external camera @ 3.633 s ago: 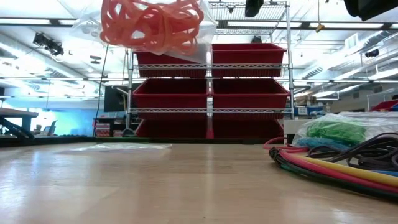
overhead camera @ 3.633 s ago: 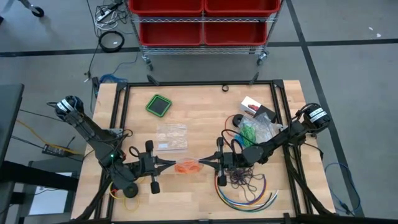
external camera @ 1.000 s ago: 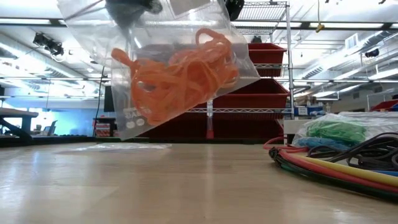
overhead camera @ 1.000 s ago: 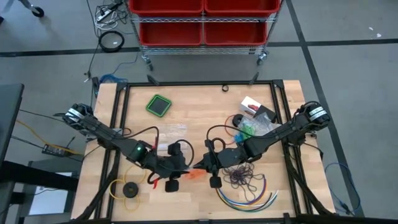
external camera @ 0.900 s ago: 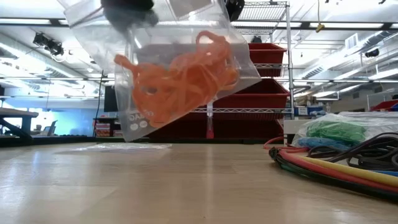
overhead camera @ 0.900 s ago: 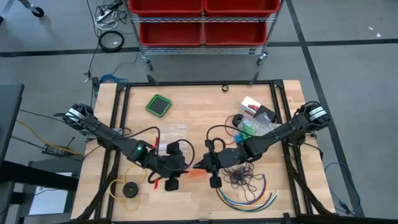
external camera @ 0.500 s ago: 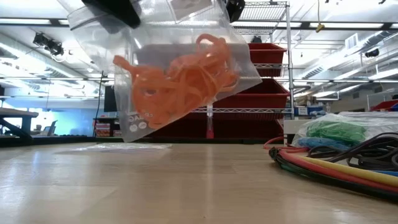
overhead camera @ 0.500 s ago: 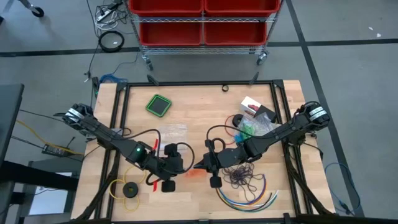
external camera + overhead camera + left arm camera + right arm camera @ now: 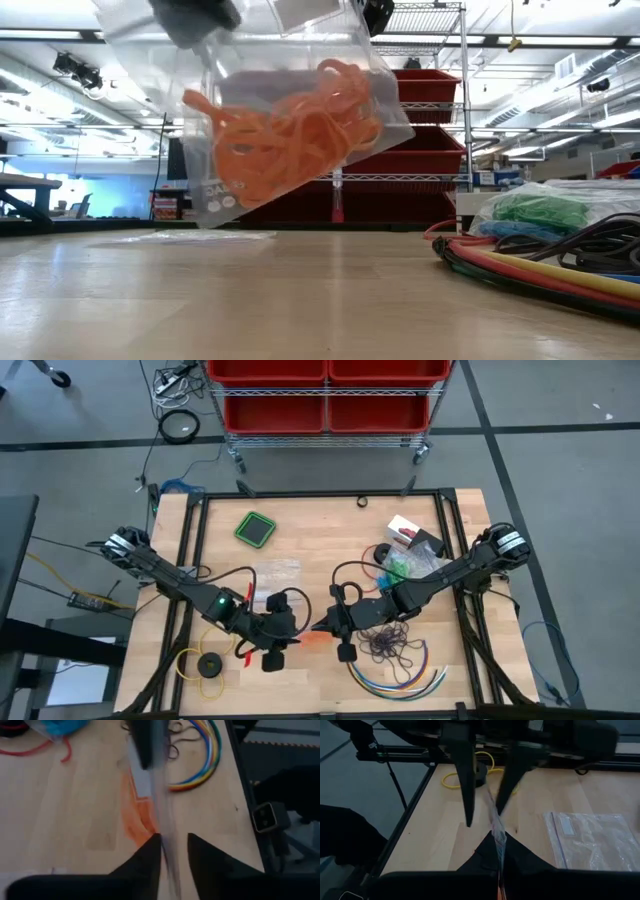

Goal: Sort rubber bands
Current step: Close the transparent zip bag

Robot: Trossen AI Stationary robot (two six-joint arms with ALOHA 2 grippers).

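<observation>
Clear bag of orange rubber bands held in the air above the table, toward the middle of its near edge. Right gripper clamped shut on one edge of the bag. Left gripper slightly parted, fingers straddling the opposite edge of the bag with a narrow gap to each side. Green rubber bands bagged by the right edge; dark purple ones loose near the coloured cables.
</observation>
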